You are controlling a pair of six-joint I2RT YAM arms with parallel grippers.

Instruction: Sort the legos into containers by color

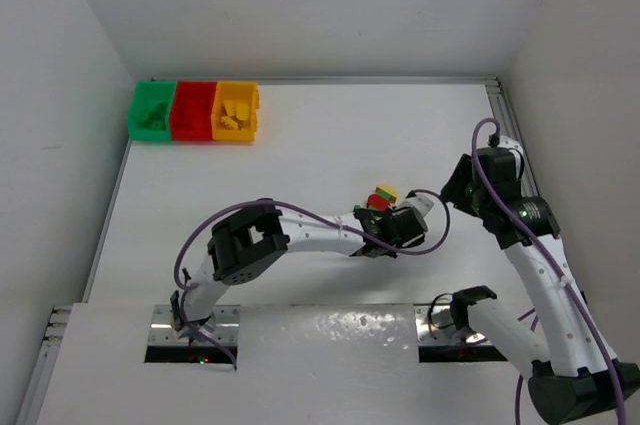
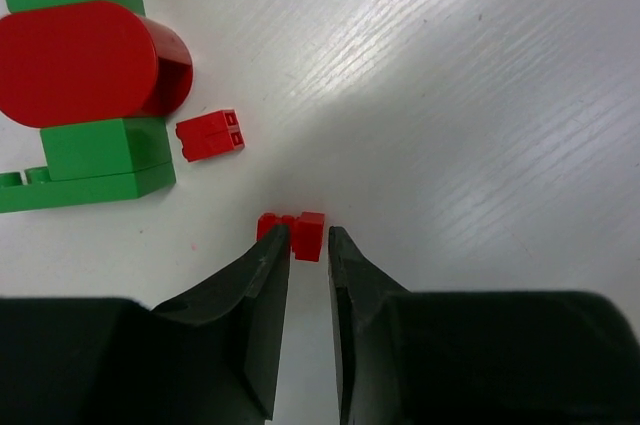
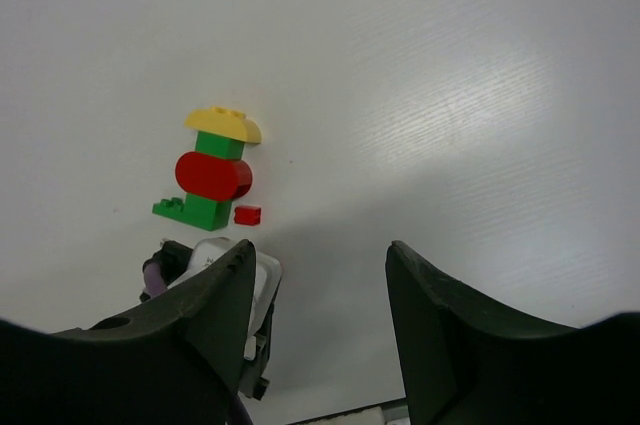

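A tiny red lego [image 2: 308,224] lies on the white table right at the tips of my left gripper [image 2: 309,237]. Its jaws have narrowed to a slim gap, and the left finger covers part of the brick. A second small red lego [image 2: 210,135] lies just beyond it, beside a stack of green, red and yellow legos [image 2: 90,60]. From above, my left gripper [image 1: 379,211] points at that stack [image 1: 382,195]. My right gripper [image 3: 320,250] hangs open and empty to the right [image 1: 458,190], looking at the stack [image 3: 213,175]. The containers stand far back left: green [image 1: 150,134], red [image 1: 190,134], yellow [image 1: 235,137].
Green pieces lie in the green bin and yellow pieces in the yellow bin. White walls close the table on the left, back and right. The left wrist's white camera housing [image 3: 215,265] shows just under the right gripper's left finger.
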